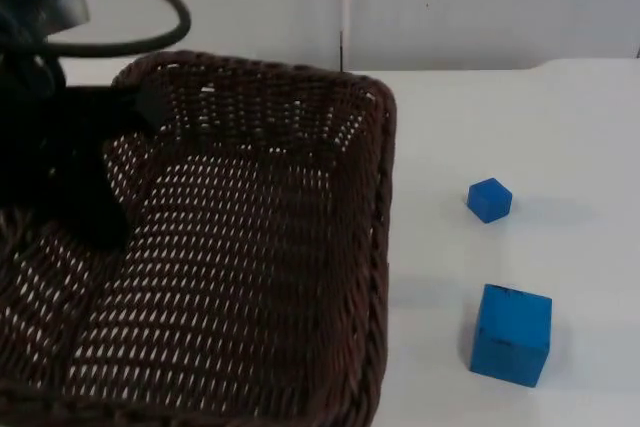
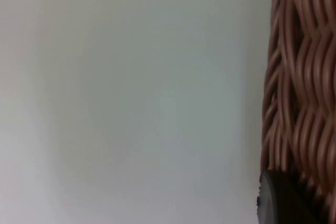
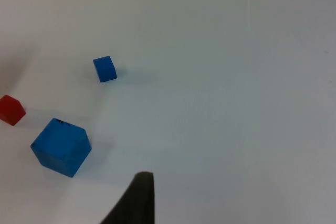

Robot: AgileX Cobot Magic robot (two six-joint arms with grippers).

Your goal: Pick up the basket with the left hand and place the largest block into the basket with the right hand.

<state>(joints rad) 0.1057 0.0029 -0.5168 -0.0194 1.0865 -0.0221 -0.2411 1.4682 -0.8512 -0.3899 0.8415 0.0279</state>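
We saw the left gripper (image 1: 135, 107) clamped on the left rim of the brown wicker basket (image 1: 250, 247), fingers closed on the weave, the basket seemingly raised toward the camera. The large blue block (image 1: 511, 334) sat on the white desk (image 1: 520, 137) right of the basket, with a small blue block (image 1: 489, 199) behind it and a red block (image 3: 11, 109) near. The right gripper (image 3: 134, 203) waited above the desk, and we could not tell how its fingers stood; we judged the block rigid, light and flat-sided, best pinched across two opposite faces.
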